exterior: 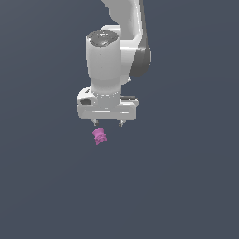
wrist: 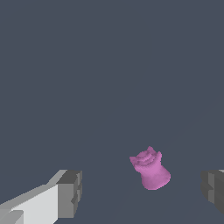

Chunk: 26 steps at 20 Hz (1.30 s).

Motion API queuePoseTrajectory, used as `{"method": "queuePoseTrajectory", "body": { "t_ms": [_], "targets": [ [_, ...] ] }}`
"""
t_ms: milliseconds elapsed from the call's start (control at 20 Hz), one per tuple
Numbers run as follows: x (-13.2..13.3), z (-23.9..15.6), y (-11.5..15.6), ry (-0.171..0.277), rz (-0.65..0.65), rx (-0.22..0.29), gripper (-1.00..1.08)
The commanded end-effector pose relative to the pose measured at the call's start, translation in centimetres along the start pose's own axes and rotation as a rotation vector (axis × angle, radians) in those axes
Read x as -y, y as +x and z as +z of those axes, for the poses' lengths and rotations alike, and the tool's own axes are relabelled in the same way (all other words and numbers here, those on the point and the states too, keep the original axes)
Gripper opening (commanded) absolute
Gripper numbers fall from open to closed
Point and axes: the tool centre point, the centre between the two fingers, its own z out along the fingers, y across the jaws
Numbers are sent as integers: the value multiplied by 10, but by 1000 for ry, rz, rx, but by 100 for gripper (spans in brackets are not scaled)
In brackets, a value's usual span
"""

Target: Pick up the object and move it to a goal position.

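The object (exterior: 99, 136) is a tiny magenta-pink knobbly piece lying on the dark grey floor. In the exterior view it sits just below my white gripper (exterior: 108, 124), closer to the finger on that view's left. The wrist view shows the object (wrist: 150, 169) on the floor between my two grey fingertips (wrist: 70, 193), with clear space on both sides. My gripper (wrist: 142, 190) is open and holds nothing. The fingers do not touch the piece.
The dark grey floor (exterior: 186, 186) stretches flat in every direction. My white arm (exterior: 116, 51) rises above the gripper toward the top of the exterior view.
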Motion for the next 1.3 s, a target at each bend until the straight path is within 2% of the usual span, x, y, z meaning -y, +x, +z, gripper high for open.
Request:
{"method": "queuePoseTrajectory", "body": {
  "t_ms": [0,600,1250],
  "targets": [
    [0,0,0,0,0,-1,100],
    [-14,27,-11,0,-90,19,100],
    [-49,95,-47,16,-335,70,100]
  ]
}}
